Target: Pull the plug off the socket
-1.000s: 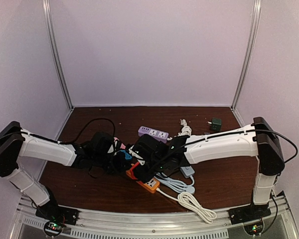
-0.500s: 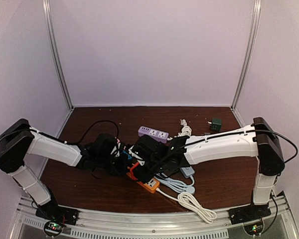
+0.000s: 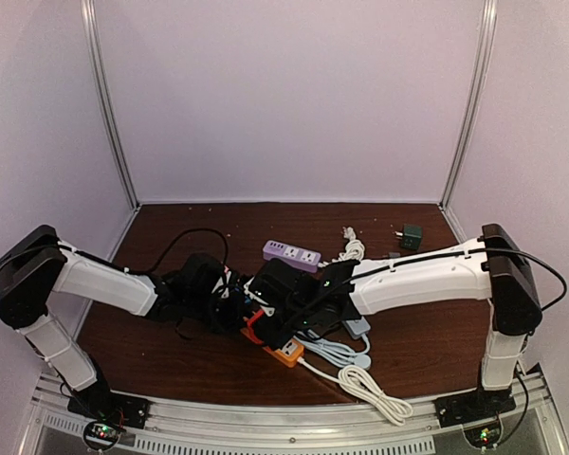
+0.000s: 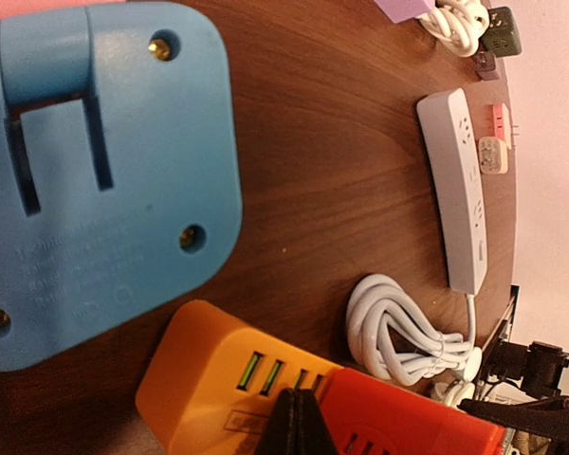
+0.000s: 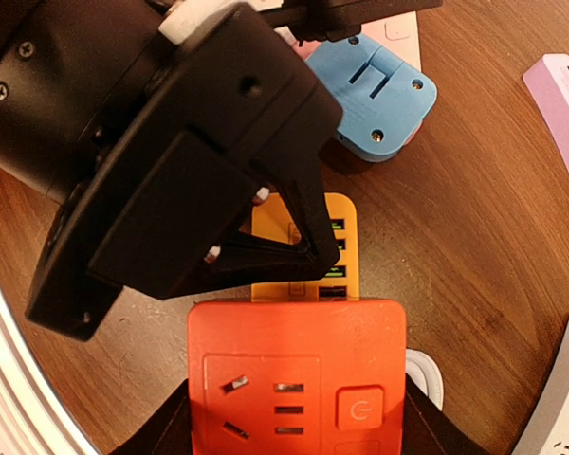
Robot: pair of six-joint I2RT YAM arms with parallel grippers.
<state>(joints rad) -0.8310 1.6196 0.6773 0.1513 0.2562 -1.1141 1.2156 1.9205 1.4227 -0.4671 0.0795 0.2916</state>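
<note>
left pincer [image 4: 299,427] is together, pressing where the orange strip [image 4: 218,370] meets the red plug [image 5: 294,332]. right pincer [image 5: 297,427] is clamped on that plug, seated in the strip on the tabletop [image 5: 474,237]. if the left slips, the strip could lift too.

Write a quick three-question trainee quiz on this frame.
1. True or false: the left hand is open.
2. Which hand grips the red plug? A left, B right.
3. Fill in: the plug lying unplugged, prongs folded, is ___ in colour.
Key: 1 false, it is shut. 2 B, the right hand. 3 blue.
</note>
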